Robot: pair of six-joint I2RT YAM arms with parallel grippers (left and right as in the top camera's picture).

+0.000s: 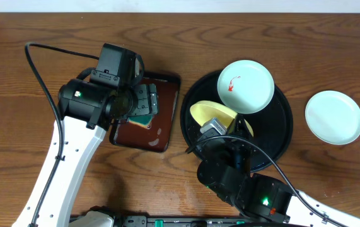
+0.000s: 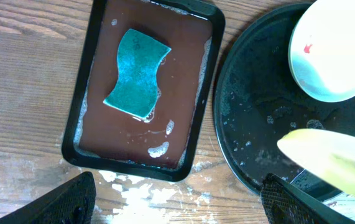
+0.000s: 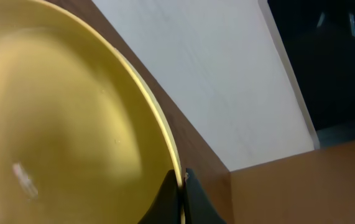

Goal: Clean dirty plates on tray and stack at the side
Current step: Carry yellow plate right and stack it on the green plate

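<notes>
Yellow plate [image 3: 71,118] pinched in right hand [image 3: 182,188].

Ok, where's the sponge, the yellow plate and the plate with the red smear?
The sponge [image 2: 137,74], left wrist view, middle of its green top.
The yellow plate [image 3: 65,118], right wrist view, middle of its yellow face.
The smeared plate [image 1: 247,87], overhead view, pale middle, just right of the red smear.

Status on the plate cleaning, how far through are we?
Done: one mint plate sits on the table beside the black tray, no smears visible. In hand: the right gripper is shut on the yellow plate at its rim, tilting it over the tray; the left gripper hangs open above the sponge in the brown tray. Left: the other mint plate, on the black tray, shows a red smear; nothing stacked yet.
</notes>
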